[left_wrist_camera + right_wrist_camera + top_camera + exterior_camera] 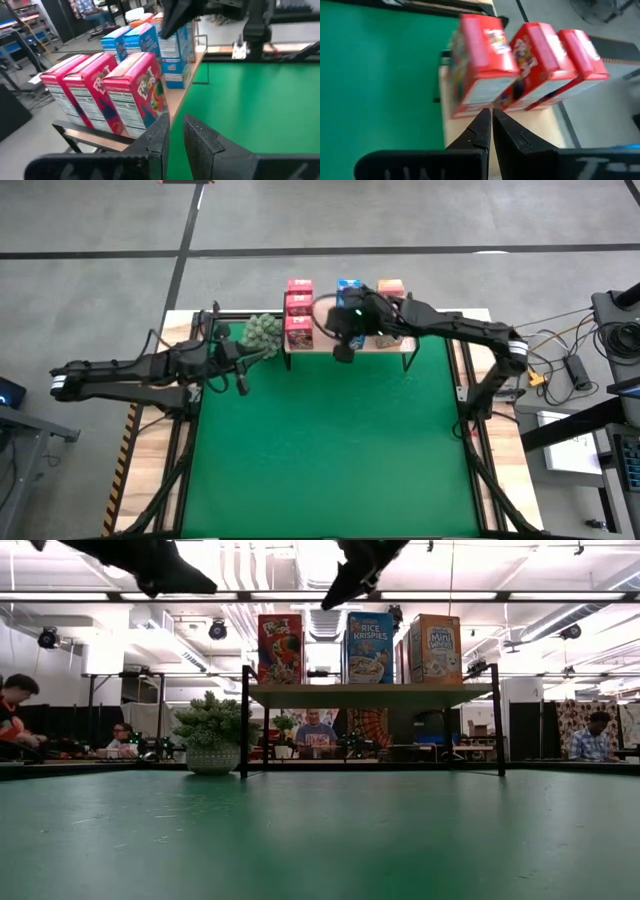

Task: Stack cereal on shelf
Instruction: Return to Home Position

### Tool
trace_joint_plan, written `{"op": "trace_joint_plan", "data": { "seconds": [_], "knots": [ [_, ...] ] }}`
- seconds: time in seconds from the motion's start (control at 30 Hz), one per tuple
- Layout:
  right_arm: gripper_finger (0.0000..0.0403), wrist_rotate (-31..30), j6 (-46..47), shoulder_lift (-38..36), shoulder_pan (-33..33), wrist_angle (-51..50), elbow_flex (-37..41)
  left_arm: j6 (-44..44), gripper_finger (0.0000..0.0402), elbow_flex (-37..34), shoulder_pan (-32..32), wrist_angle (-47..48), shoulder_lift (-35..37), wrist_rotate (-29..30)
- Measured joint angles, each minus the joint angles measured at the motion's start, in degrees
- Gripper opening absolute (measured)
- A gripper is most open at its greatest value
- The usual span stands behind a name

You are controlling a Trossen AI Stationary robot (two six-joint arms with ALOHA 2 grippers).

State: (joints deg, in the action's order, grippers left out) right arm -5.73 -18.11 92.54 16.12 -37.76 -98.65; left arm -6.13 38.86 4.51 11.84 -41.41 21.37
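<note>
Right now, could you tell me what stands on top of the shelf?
Three red boxes, blue boxes and orange boxes stand on the shelf; the right arm covers some blue and orange ones.

Cereal boxes [370, 648] stand in three rows on the shelf [370, 695] at the mat's [320, 830] far edge. A plant [212, 725] sits just left of it.

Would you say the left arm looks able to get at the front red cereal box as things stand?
Probably yes. The left wrist view shows the front red box straight ahead of the left tool with nothing between; the right tool hangs farther along, by the blue boxes.
</note>
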Motion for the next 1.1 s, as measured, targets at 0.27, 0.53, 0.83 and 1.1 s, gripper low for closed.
{"op": "trace_joint_plan", "data": {
  "seconds": [0.27, 0.53, 0.83, 1.1],
  "knots": [
    [0.0009, 0.37, 1.60, -15.08, -4.58, 14.10, 22.02, 2.37, 0.0037, -4.98, -3.11, -0.11, 7.06, -0.09],
    [0.0009, 5.44, 1.62, -30.42, -6.17, 24.48, 41.76, 2.77, 0.0037, -9.86, -3.34, 0.00, 12.08, -4.63],
    [0.0009, 6.36, 2.05, -46.94, -6.15, 30.80, 58.61, 6.16, 0.0037, -13.34, -3.32, -0.09, 17.26, -5.00],
    [0.0009, 12.75, 3.03, -59.41, -6.13, 35.97, 68.86, 6.25, 0.0037, -14.82, -3.32, -0.19, 20.13, -6.01]
  ]
}}
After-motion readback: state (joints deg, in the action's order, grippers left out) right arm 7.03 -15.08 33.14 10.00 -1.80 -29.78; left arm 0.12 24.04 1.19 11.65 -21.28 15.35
